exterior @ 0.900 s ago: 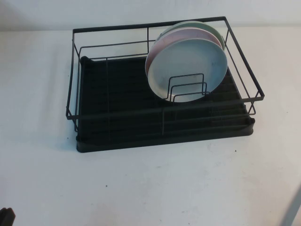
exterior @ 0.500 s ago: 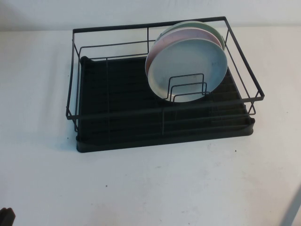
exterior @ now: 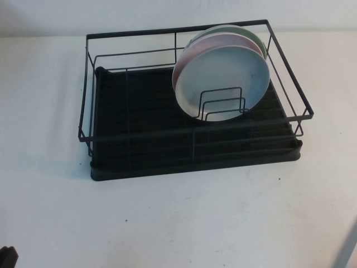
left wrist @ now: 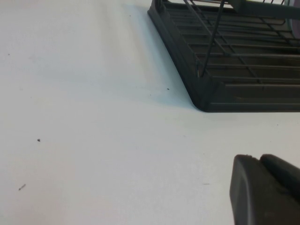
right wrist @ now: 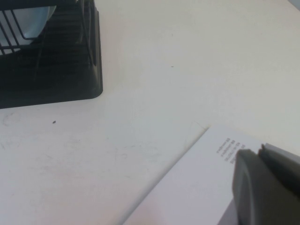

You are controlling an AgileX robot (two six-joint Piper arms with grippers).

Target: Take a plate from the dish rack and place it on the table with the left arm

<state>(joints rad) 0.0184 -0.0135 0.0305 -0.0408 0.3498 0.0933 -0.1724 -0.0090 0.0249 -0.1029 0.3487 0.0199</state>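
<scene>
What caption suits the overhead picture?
Blue-grey plate standing in dish rack; left end effector low by the table's near-left corner.

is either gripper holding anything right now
Nothing is held: the plate stands in the dish rack; left gripper and right gripper sit apart over the table.

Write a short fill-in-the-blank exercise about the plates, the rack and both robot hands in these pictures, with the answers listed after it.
1. The blue-grey plate stands on edge inside the dish ____.
2. Directly behind it leans a ____ plate, then a mint-green plate.
3. The left hand sits at the near left corner of the ____, far from the dish rack.
4. The right hand holds ____.

Answers: rack; pink; table; nothing
</scene>
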